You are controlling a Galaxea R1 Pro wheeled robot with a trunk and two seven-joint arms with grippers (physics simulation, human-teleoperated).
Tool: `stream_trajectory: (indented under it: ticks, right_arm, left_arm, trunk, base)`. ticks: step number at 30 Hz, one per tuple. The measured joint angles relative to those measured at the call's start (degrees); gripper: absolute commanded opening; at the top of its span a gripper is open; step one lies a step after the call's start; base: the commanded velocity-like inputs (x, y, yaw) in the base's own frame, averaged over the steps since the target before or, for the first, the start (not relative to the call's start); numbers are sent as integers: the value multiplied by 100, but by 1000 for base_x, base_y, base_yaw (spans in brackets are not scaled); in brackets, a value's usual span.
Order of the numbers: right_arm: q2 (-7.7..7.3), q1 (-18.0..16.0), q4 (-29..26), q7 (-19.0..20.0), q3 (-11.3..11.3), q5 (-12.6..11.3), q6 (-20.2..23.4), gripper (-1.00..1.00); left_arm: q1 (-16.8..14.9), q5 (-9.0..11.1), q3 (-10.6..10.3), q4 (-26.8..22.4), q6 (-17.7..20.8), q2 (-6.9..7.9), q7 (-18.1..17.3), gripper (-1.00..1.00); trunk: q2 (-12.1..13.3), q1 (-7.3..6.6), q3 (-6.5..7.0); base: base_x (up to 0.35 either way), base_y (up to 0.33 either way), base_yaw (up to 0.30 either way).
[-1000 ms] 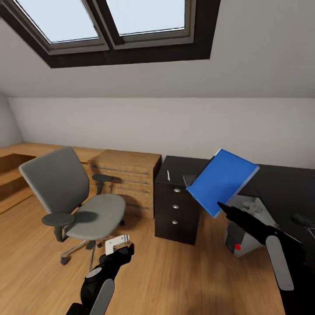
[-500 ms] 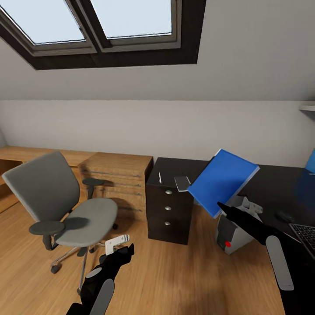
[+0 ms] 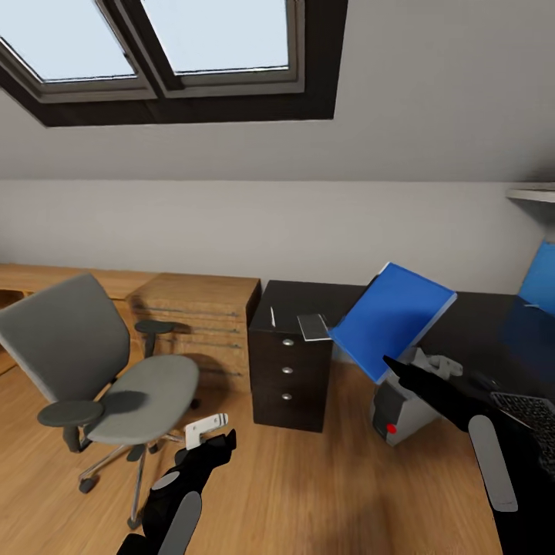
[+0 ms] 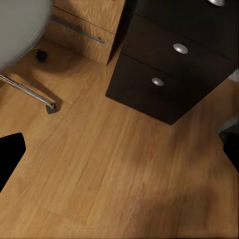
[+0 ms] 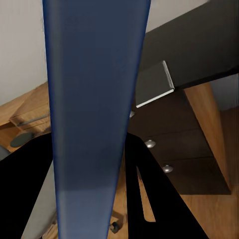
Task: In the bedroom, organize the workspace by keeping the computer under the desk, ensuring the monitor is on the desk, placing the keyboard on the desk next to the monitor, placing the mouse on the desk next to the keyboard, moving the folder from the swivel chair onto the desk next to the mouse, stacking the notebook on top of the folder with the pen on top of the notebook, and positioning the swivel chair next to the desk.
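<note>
So, starting at the far left of the head view, the grey swivel chair (image 3: 100, 378) sits on the wood floor (image 3: 308, 478), its seat bare, well apart from the desk. Behind it is a light wooden drawer unit (image 3: 196, 320) against the wall, and up top there's a skylight (image 3: 162, 46) in the sloped ceiling.

Low in front of the chair is the left gripper (image 3: 206, 430), hanging over the floor with nothing in it. Its pale fingertips (image 3: 202, 424) show, and the jaws are apart. The left wrist view looks down at floorboards, a chair leg with its caster (image 4: 50, 107) and the dark drawers.

Next comes the black desk (image 3: 478, 324), with its three-drawer pedestal (image 3: 289, 370) at the left end. On the top near that end lie a small grey notebook (image 3: 313, 327) and, just beside it, a thin pale pen (image 3: 272, 316).

Then the blue folder (image 3: 393, 320), held up in the air and tilted, over the desk's edge. The right gripper (image 3: 389, 362) is clamped on its lower corner; in the right wrist view the folder (image 5: 92, 109) runs edge-on between the dark fingers (image 5: 149, 189).

Under the desk, below the folder, stands the grey computer (image 3: 401, 405) with a red dot on its face. At far right, the keyboard (image 3: 528, 408) sits on the desk, and the blue monitor (image 3: 539, 277) is cut by the frame.
</note>
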Motion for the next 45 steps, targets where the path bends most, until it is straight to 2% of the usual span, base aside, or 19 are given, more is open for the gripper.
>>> stream_trajectory:
  ticks: [7, 19, 26, 36, 45]
  right_arm:
    - [0, 0, 0, 0, 0, 3, 0, -100]
    - [0, 0, 0, 0, 0, 12, 0, -100]
    - [-7, 0, 9, 0, 0, 15, 4, -100]
    - [-8, -1, 10, 8, 0, 6, 1, -100]
    - [-8, -1, 8, 8, -1, 13, 0, -100]
  left_arm:
    - [0, 14, 0, 23, 0, 0, -8, 100]
    - [0, 13, 0, 26, 0, 0, -9, 100]
    - [1, 10, 1, 34, 0, 0, -9, 100]
    - [1, 10, 1, 35, 0, 0, -9, 100]
    - [1, 10, 0, 35, -1, 1, -9, 100]
  trunk:
    - [281, -154, 126]
    - [282, -157, 126]
    - [282, -157, 126]
    - [282, -155, 126]
    - [282, -157, 126]
  base:
    - [0, 0, -251]
    - [50, 0, -235]
    - [266, 0, -32]
    - [40, 0, 0]
    - [276, -50, 0]
